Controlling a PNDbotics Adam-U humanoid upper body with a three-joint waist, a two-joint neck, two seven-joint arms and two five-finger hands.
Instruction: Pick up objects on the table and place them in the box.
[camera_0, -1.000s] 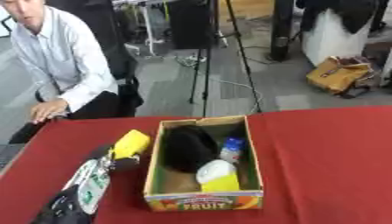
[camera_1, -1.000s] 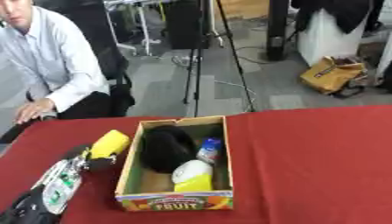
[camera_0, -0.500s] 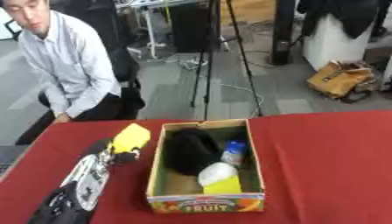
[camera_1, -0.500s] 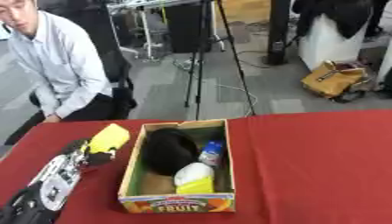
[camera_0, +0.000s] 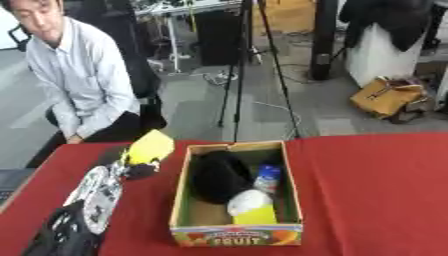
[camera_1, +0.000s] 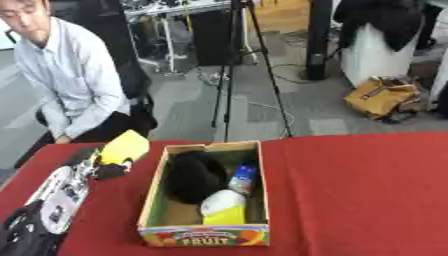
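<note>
A yellow object (camera_0: 150, 146) is seen gripped in the left robot hand (camera_0: 131, 165), raised above the red tabletop (camera_0: 376, 190) just short of the near wall of the cardboard box (camera_0: 180, 200), which lies directly to the hand's right. Compared with a second ago, the object is carried higher but no closer to the box rim, though the head camera has also tilted, so part of that shift may be only apparent. Already inside the box, further right of the hand, are a black rounded item (camera_0: 219, 175), a small blue-capped bottle (camera_0: 267, 177) and a white and yellow item (camera_0: 251, 207). The transfer is judged to be under way, with the release over the box opening not yet made. The right robot hand is not shown in either view
</note>
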